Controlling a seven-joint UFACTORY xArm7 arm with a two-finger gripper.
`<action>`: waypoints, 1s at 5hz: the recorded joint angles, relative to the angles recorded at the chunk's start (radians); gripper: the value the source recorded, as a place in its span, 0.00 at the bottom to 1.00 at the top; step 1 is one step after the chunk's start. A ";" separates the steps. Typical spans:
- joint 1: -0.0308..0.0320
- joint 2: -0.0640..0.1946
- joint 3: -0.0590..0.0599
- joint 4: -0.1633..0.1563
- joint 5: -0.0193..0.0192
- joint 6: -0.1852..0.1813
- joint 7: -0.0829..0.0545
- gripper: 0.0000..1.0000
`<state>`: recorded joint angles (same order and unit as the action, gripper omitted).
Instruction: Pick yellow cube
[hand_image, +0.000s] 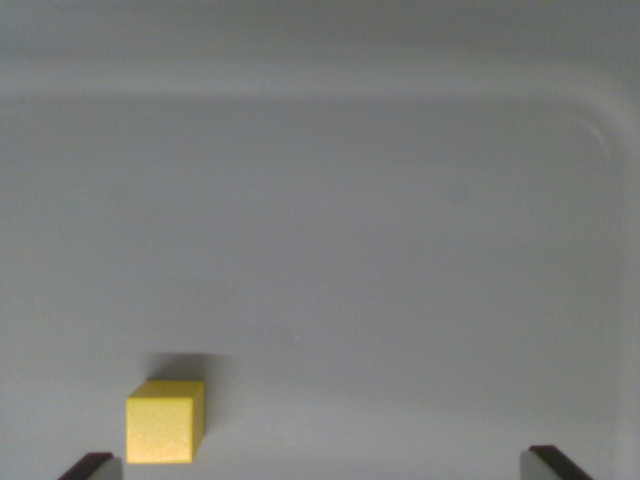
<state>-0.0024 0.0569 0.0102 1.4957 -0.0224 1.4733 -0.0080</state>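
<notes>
In the wrist view, a pale grey tray (330, 110) fills nearly the whole picture. Its raised rim runs along the top and bends down through a rounded corner at the wrist view's upper right. The floor of the tray is smooth and plain, with only faint marks on it.

The yellow cube (165, 421) sits on the tray floor close to the bottom edge of the picture, well toward the wrist view's left. It rests flat, with its front face and a narrower side face showing, and a soft shadow lies on the tray just behind it.

The gripper (325, 466) shows only as two dark fingertips (88, 466) poking in at the bottom edge, one near the lower left corner and one near the lower right. The jaws stand wide apart and hold nothing; bare tray floor lies between them. The cube is just beside the fingertip on the wrist view's left, slightly inside it, apart from it by a thin strip of tray. It is far from the fingertip on the wrist view's right, so it sits off-centre in the gap between the jaws.
</notes>
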 joint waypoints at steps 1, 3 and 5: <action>0.0000 0.000 0.000 0.000 0.0000 0.000 0.000 0.00; 0.0036 0.006 0.004 -0.025 0.0002 -0.030 0.008 0.00; 0.0077 0.012 0.008 -0.054 0.0003 -0.065 0.017 0.00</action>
<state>0.0053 0.0689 0.0181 1.4415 -0.0221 1.4083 0.0092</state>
